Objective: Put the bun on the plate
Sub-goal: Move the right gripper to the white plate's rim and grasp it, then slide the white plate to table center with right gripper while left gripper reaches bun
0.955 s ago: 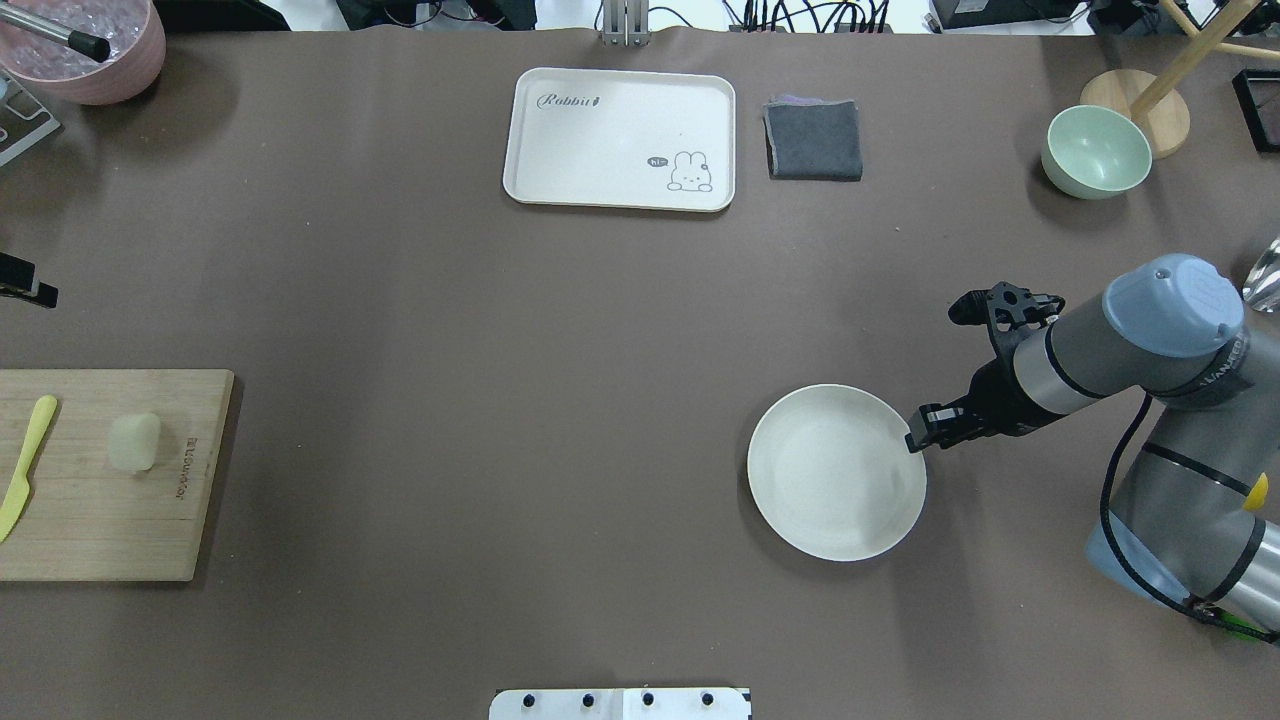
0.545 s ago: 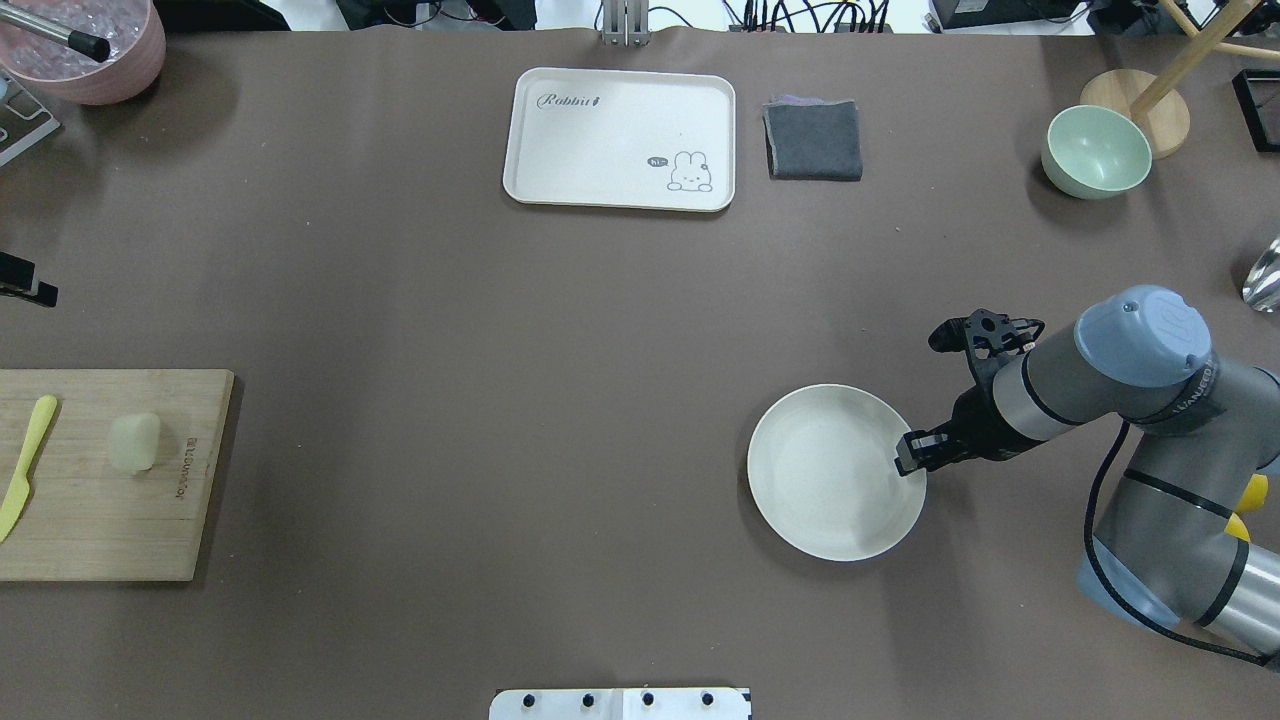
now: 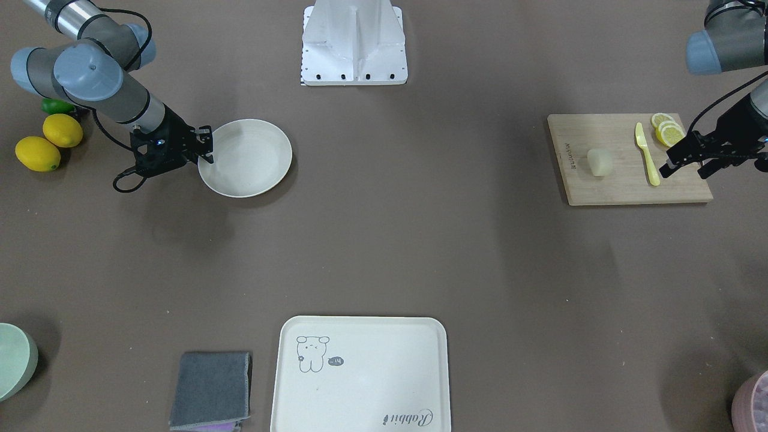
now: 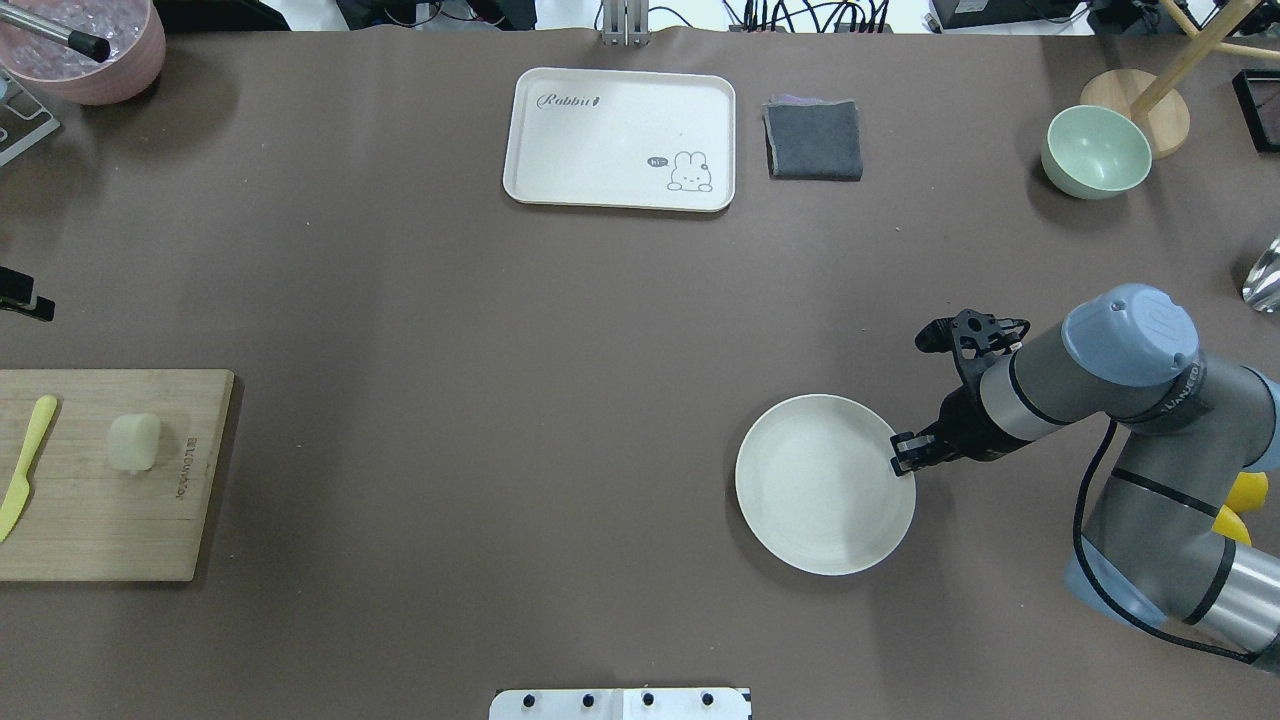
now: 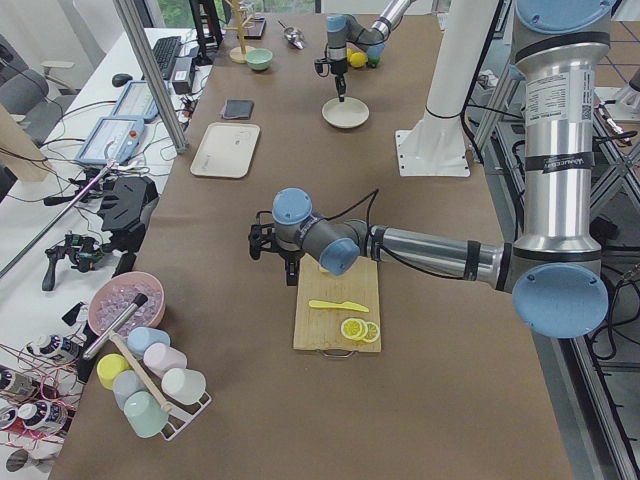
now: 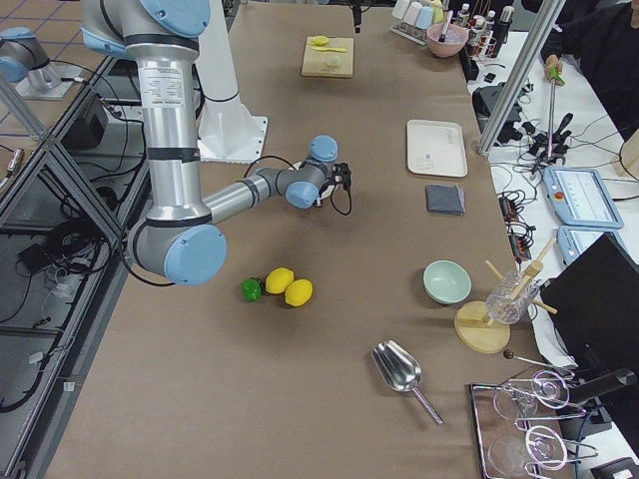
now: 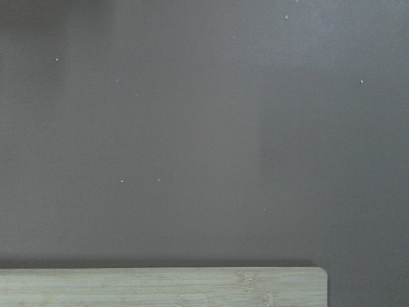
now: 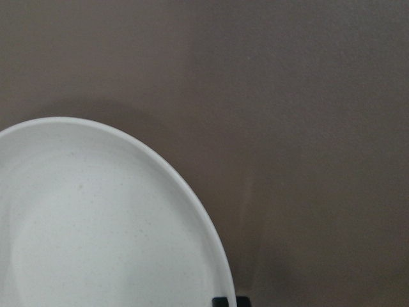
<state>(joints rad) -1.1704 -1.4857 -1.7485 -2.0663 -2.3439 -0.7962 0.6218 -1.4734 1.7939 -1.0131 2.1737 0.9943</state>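
The bun (image 4: 134, 442) is a pale cream lump lying on the wooden cutting board (image 4: 100, 520) at the left edge; it also shows in the front view (image 3: 599, 162). The round off-white plate (image 4: 825, 484) lies on the table at the right and has nothing on it. My right gripper (image 4: 903, 455) is shut on the plate's right rim; the right wrist view shows that rim (image 8: 192, 192) with a black fingertip (image 8: 223, 300) at it. My left gripper (image 3: 684, 173) hangs open high over the board's inner part, near the bun.
A yellow knife (image 4: 25, 460) and lemon slices (image 3: 667, 129) share the board. At the far edge are a cream tray (image 4: 620, 138), a grey cloth (image 4: 813, 138), a green bowl (image 4: 1095, 152) and a pink bowl (image 4: 85, 45). Whole lemons (image 3: 51, 141) lie by the right arm.
My right gripper came down onto the plate's rim, and the plate has slid a little left and toward the robot with it. The bun has not moved.
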